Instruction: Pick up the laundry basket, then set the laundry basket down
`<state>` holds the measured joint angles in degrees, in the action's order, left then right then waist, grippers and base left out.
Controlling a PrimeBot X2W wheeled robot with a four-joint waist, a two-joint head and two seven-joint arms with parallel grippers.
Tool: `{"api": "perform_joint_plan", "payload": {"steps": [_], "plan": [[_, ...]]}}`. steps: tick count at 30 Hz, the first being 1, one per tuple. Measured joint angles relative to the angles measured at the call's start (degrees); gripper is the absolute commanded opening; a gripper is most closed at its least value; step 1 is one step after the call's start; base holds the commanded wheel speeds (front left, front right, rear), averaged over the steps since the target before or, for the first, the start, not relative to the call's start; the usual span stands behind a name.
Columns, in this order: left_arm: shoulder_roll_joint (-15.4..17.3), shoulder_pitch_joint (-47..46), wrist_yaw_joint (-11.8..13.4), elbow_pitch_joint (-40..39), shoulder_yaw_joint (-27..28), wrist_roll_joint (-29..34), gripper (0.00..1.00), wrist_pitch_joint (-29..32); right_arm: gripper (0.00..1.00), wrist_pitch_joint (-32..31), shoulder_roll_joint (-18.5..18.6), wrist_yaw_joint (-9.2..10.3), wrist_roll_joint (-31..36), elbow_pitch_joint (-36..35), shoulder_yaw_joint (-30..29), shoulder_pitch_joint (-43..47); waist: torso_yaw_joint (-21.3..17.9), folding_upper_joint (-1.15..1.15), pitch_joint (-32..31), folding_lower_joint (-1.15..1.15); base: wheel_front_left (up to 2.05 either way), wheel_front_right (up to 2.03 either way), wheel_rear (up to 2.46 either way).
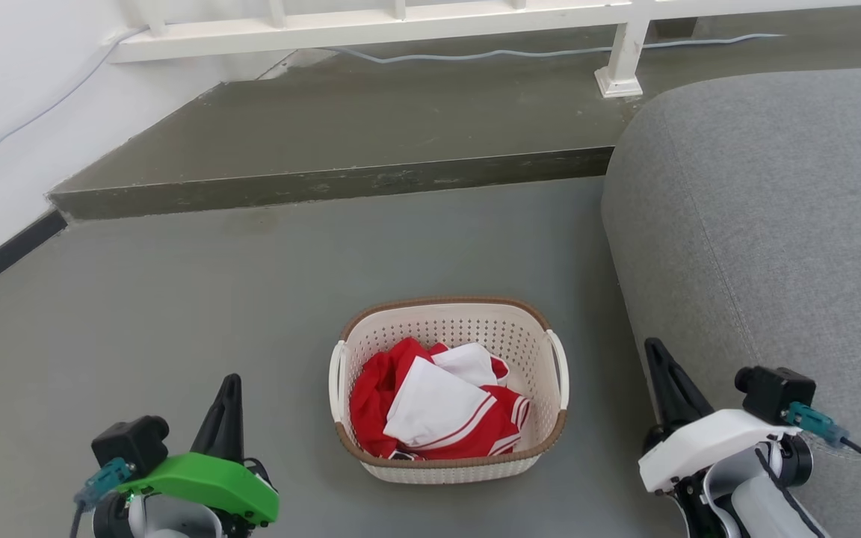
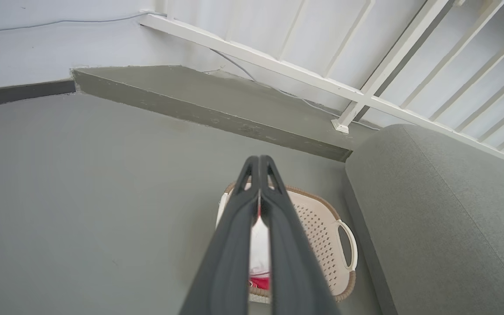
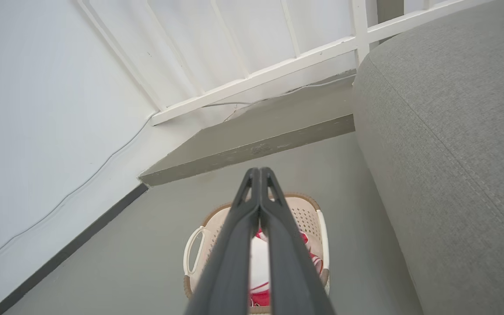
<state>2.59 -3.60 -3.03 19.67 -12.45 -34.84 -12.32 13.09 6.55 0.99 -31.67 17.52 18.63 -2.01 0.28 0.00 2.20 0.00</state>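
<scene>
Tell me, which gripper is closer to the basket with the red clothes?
Right, but only slightly. The right gripper is just off the right handle of the laundry basket; the left gripper is off its left handle, a bit farther. Neither touches it.

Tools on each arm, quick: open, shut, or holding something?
Left tool: closed, holding nothing.
Right tool: closed, holding nothing.

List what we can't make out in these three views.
Head view: the laundry basket floor, buried under the red and white clothes.
Left wrist view: the basket's middle, behind the shut left gripper.
Right wrist view: the basket's middle, behind the shut right gripper; its near wall, cut off by the bottom edge.
Head view: the sofa, cut off by the right edge.
</scene>
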Motion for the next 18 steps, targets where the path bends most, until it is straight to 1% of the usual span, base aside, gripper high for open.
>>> {"api": "perform_joint_plan", "payload": {"steps": [2,6,8,10,16,18], "plan": [[-0.01,0.00,-0.05,-0.02,0.31,-1.09,0.00,0.54,0.00,-0.43,-0.14,-0.42,-1.56,-0.14,-0.46,0.00,0.00,0.00,-0.04,0.00,0.00,0.00,0.00],[-0.02,0.00,-0.09,-0.08,1.08,-3.49,0.00,1.27,0.00,-1.12,-0.30,-0.48,-4.10,-0.31,-1.44,0.00,-0.01,0.00,-0.12,0.00,0.00,0.00,0.00],[-0.02,0.00,-0.49,-0.10,1.35,-4.35,0.00,1.69,0.00,-1.53,-0.37,-0.53,-5.00,-0.41,-1.96,0.00,-0.01,0.00,-0.16,0.00,0.00,0.00,0.00],[-0.03,0.00,-0.51,-0.14,1.64,-5.28,0.00,2.08,0.00,-1.65,-0.47,-0.99,-6.43,-0.45,-2.48,0.00,-0.01,0.00,-0.20,0.00,0.00,0.00,0.00],[-0.05,0.00,-0.56,-0.27,2.65,-8.04,0.00,2.85,0.00,-2.64,-0.78,-1.09,-9.39,-0.52,-3.61,0.00,-0.02,0.00,-0.30,0.00,0.00,0.00,0.00],[-0.05,0.00,-0.58,-0.36,2.99,-9.15,0.00,3.46,0.00,-3.13,-0.80,-1.45,-10.69,-0.55,-4.11,0.00,-0.02,0.00,-0.34,0.00,0.00,0.00,0.00]]}}
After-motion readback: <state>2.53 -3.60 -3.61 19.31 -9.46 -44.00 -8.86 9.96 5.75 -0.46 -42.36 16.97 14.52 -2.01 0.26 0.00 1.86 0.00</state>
